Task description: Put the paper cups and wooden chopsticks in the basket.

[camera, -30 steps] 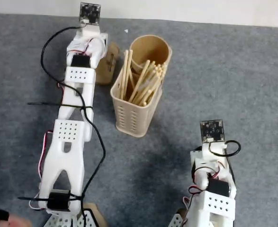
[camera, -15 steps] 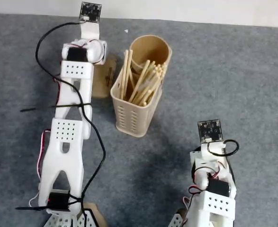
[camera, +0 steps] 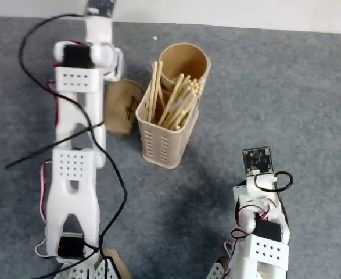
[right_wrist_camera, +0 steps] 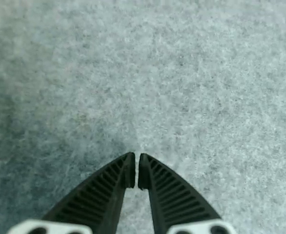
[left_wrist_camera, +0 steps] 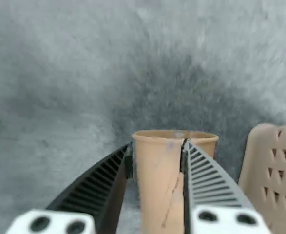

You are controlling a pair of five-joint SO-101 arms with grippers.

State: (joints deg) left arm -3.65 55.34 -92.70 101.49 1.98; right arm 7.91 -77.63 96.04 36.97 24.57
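Paper cup (left_wrist_camera: 164, 187) is clamped in the left gripper (left_wrist_camera: 157, 155) just beside the basket (camera: 161, 142), probably ready to join the chopsticks (camera: 173, 104) inside; right gripper (right_wrist_camera: 136, 168) pinched closed on nothing, parked out the way

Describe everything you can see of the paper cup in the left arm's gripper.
The paper cup is tan, with a rolled rim and a dark line running down its side. The left gripper is shut on it, one finger on each side just below the rim, which points away from the wrist. From above it lies tilted beside the basket, partly hidden under the arm; whether it touches the basket is unclear.
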